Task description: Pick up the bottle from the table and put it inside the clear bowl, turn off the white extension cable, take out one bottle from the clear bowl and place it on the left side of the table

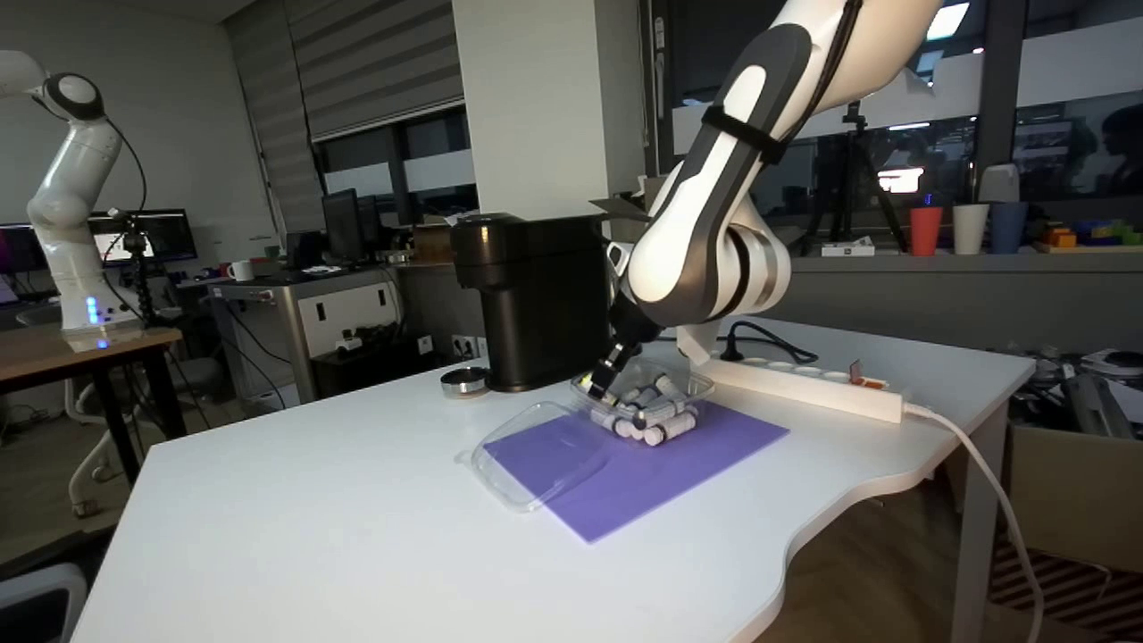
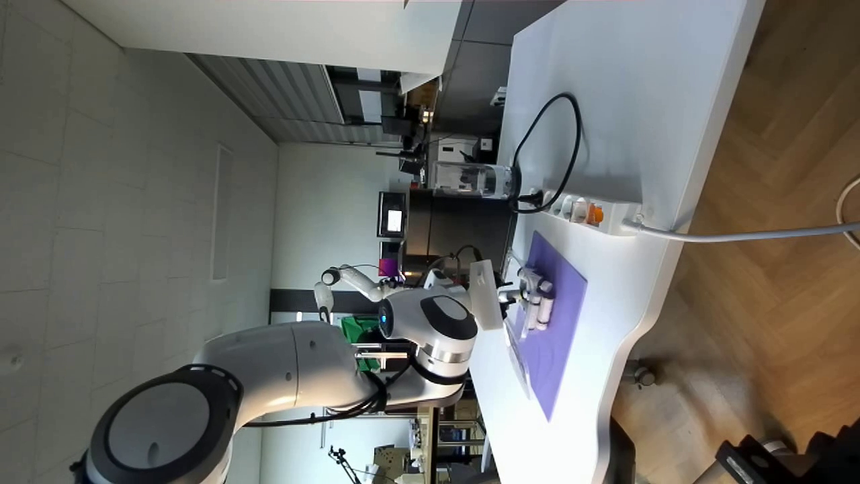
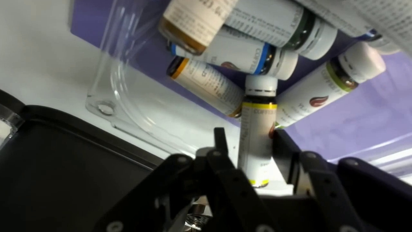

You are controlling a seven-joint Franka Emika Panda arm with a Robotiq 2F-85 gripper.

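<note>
The clear bowl (image 1: 704, 393), a transparent plastic container, stands on the white table (image 1: 339, 527) and holds several small white-labelled bottles (image 1: 670, 427). In the wrist view its wall (image 3: 119, 74) curves round the bottles. My gripper (image 3: 249, 133) is open, fingers down inside the bowl. A yellow-banded bottle (image 3: 257, 145) lies between the fingers; the right finger appears to touch it, and a gap shows at the left finger. In an exterior view the fingertips (image 1: 603, 384) are at the bowl's machine-side edge. The white extension cable (image 1: 795, 384) lies beside the bowl; it also shows sideways (image 2: 615, 216).
A tall black machine (image 1: 545, 304) stands close to the bowl, with a round metal tin (image 1: 464, 382) beside it. A clear lid (image 1: 482, 469) lies open over a purple sheet (image 1: 643, 487). A black cord (image 2: 579, 128) loops from the extension cable, which has an orange switch (image 2: 594, 214).
</note>
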